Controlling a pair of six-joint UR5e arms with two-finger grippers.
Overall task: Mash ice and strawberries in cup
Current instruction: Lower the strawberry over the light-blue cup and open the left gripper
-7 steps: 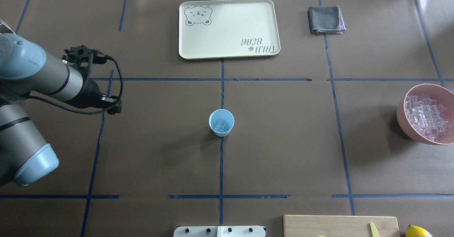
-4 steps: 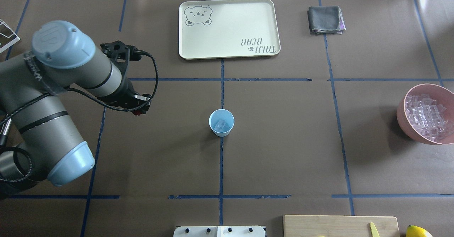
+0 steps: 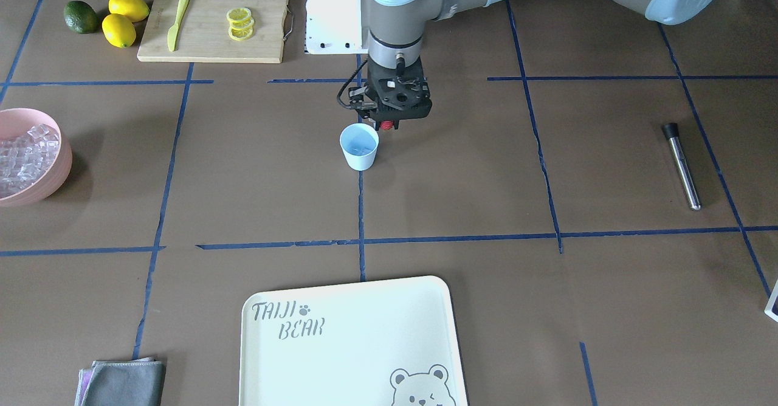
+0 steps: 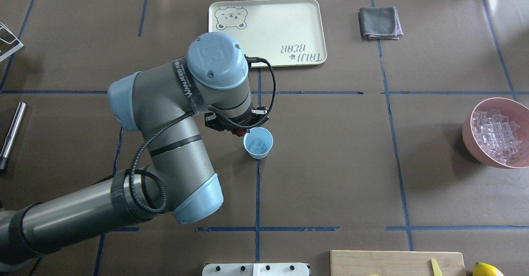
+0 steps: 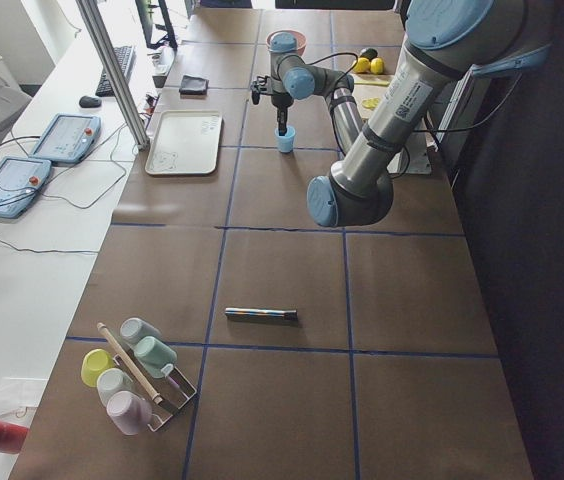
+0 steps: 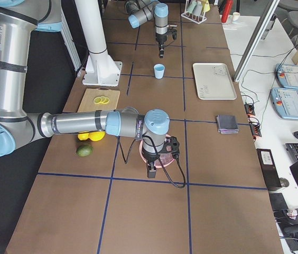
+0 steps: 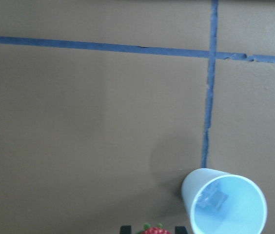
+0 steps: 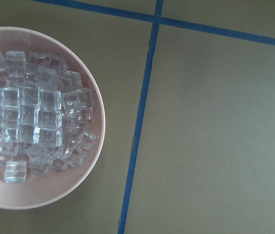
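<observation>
The light-blue cup (image 4: 258, 143) stands upright at the table's middle, with a few clear ice cubes (image 4: 257, 145) at its bottom. My left gripper (image 4: 238, 132) hangs just beside the cup's rim, shut on a small red strawberry (image 3: 387, 126). In the left wrist view the strawberry (image 7: 153, 230) peeks in at the bottom edge between the fingers, left of the cup (image 7: 227, 202) with ice (image 7: 214, 197) inside. My right gripper (image 6: 152, 170) hovers over the pink bowl and shows only in the exterior right view, so I cannot tell its state.
A pink bowl (image 4: 469, 131) full of ice cubes (image 8: 30, 117) sits at the right edge. A metal rod (image 4: 11, 131) lies far left. A cream tray (image 4: 264, 32) and grey cloth (image 4: 379, 23) lie at the far side. A cutting board (image 3: 267, 23) holds lemon slices, beside lemons and an avocado.
My left arm has swept right from the table's left edge to the cup, carrying the strawberry. The cup and bowl have not moved.
</observation>
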